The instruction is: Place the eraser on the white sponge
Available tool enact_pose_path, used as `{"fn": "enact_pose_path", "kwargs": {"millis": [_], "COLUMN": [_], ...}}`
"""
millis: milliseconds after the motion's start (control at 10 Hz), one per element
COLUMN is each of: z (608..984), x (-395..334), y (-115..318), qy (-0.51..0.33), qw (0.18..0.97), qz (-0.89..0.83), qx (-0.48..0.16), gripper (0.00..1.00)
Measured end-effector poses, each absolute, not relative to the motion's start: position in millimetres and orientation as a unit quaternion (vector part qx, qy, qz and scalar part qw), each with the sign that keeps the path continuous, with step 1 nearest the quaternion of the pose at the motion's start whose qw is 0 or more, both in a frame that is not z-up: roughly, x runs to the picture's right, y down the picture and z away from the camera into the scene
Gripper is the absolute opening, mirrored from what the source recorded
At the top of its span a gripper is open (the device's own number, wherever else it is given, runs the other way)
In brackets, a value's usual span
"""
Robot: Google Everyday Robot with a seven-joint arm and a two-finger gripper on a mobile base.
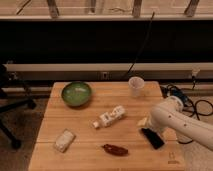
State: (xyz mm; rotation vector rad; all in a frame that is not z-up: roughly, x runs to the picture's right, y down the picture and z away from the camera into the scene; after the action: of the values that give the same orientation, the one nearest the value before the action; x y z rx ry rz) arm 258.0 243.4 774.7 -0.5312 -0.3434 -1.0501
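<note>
Step in hand, by judgement: grasp approach. Pincer (146, 124) low at surface (90, 152); aperture and hold: cannot tell. Eraser (152, 138) just beside pincer. White sponge (64, 140) well apart from pincer, beyond dark red item (115, 149). Next: secure eraser, lift, carry over sponge, release.

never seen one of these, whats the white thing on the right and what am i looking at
The white thing is a robot's arm, reaching in from the right. Its grasping tip, the end effector, is low over the wooden table, beside the black eraser. A single camera looks down on it all. Also on the table: a green bowl, a white cup, a white bottle on its side, a dark red pepper-like item, and the white sponge at the near left. Whether anything is held cannot be told.
</note>
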Motion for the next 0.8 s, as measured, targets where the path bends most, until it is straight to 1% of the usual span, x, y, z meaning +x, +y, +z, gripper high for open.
{"fn": "enact_pose_path", "kwargs": {"millis": [300, 700, 800], "z": [777, 787, 788], "x": [263, 273, 274], "y": [250, 257, 259], "qy": [-0.166, -0.174, -0.179], "qw": [0.788, 0.764, 0.762], "qz": [-0.539, -0.561, -0.562], "qx": [-0.247, -0.266, -0.269], "gripper": [0.8, 0.8, 0.78]}}
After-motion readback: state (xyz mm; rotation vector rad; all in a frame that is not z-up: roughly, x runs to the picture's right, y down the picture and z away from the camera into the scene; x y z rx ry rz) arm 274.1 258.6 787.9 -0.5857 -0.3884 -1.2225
